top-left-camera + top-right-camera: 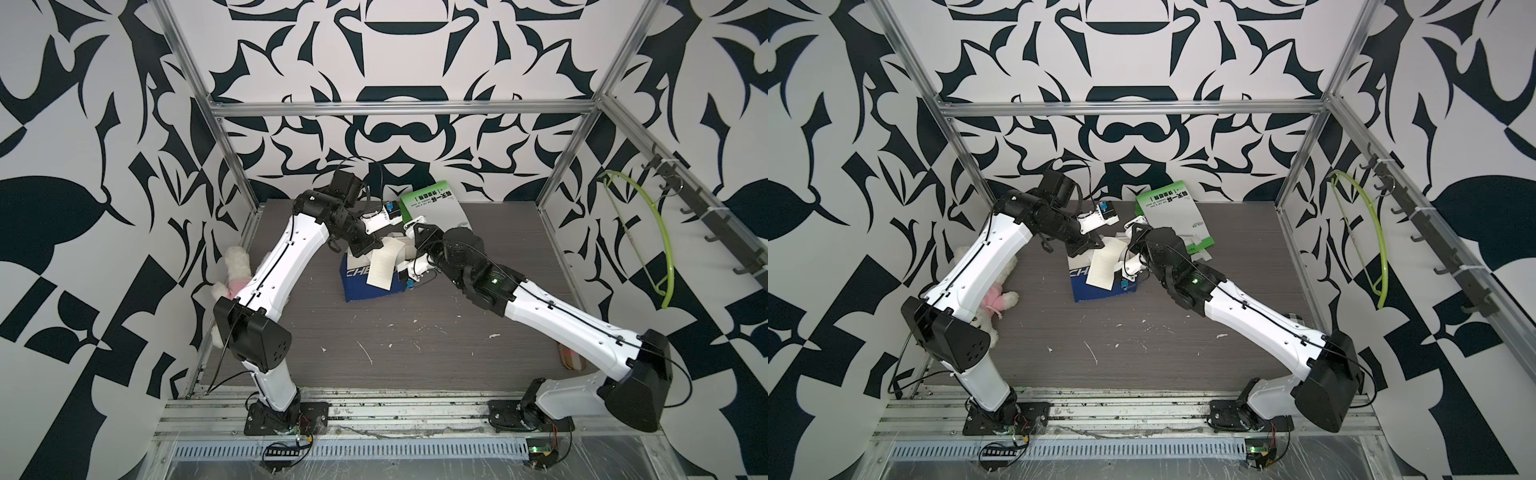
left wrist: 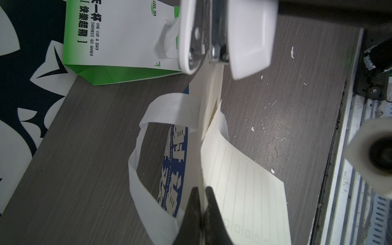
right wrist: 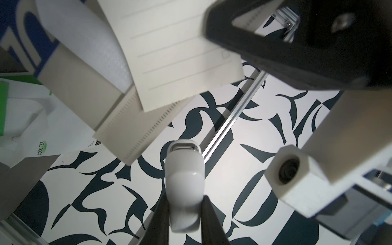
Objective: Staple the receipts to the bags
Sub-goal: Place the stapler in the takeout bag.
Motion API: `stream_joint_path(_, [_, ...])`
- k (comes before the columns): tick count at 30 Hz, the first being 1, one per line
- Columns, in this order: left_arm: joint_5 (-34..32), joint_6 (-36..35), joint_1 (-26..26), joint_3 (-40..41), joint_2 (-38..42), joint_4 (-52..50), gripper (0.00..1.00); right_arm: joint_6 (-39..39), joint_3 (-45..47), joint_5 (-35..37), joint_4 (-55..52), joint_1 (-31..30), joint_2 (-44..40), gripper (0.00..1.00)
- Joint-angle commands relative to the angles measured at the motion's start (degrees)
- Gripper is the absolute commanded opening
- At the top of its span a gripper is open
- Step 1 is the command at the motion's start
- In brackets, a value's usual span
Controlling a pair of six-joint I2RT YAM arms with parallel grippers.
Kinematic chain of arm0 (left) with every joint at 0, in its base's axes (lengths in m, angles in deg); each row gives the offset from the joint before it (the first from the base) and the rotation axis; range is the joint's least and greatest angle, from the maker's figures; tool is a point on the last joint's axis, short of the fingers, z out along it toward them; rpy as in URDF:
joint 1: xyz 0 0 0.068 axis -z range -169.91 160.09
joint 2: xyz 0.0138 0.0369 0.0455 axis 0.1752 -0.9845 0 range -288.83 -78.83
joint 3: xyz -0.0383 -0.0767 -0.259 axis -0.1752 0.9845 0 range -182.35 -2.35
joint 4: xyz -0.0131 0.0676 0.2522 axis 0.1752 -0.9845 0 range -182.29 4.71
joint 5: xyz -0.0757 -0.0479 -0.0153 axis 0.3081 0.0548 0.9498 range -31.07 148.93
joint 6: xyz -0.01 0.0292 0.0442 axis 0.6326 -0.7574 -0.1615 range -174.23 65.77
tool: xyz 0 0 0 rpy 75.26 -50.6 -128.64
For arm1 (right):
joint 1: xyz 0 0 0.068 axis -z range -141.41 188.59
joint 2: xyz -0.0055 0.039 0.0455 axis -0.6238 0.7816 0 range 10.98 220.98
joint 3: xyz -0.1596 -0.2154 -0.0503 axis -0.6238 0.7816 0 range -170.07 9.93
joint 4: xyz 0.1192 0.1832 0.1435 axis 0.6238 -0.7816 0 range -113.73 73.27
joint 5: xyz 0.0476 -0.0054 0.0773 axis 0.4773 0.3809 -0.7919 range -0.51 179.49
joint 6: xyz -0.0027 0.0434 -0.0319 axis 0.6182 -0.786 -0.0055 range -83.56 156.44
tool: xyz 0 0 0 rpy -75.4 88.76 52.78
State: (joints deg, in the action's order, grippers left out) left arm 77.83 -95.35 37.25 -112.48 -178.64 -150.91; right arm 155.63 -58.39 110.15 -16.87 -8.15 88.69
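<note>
Claws from both arms meet over the navy bag (image 1: 365,286), which lies near the middle of the grey surface (image 1: 415,332) with its "CHE" lettering partly showing in both top views. The left claw (image 2: 202,191) is pinched together on the edge of a cream receipt (image 2: 244,180), a thin slip with faint ruled lines. The slip stands against the navy bag's (image 2: 174,169) side, just beside the bag's white handle (image 2: 169,106), which loops out into the air. In a top view the same receipt (image 1: 382,268) drapes over the bag between the two arms. The right claw (image 3: 185,197) is clamped on the small white stapler (image 3: 183,178), one finger pressed on each flank. From the left wrist camera the stapler (image 2: 248,38) sits at the far end of the cream sheet, and the paper runs up into its mouth beside the metal head; whether it is squeezed down cannot be told. The green-and-white bag (image 1: 436,205) lies flat at the back of the surface by the patterned wall, just beyond the right arm's wrist. A white teddy bear (image 1: 237,266) in pink lies at the surface's left edge, half behind the left arm.
</note>
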Motion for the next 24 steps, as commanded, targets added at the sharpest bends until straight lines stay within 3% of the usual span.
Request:
stream_joint_path(1, [0.34,0.34,0.59,-1.43,-0.03,-1.17,0.00,5.56,-3.31,0.19,0.14,-1.15,0.10,0.02])
stream_joint_path(24, [-1.32,1.57,1.40,-1.48,-0.64,-0.91,0.00,8.35,-5.58,0.83,-4.58,-4.13,1.61,0.00])
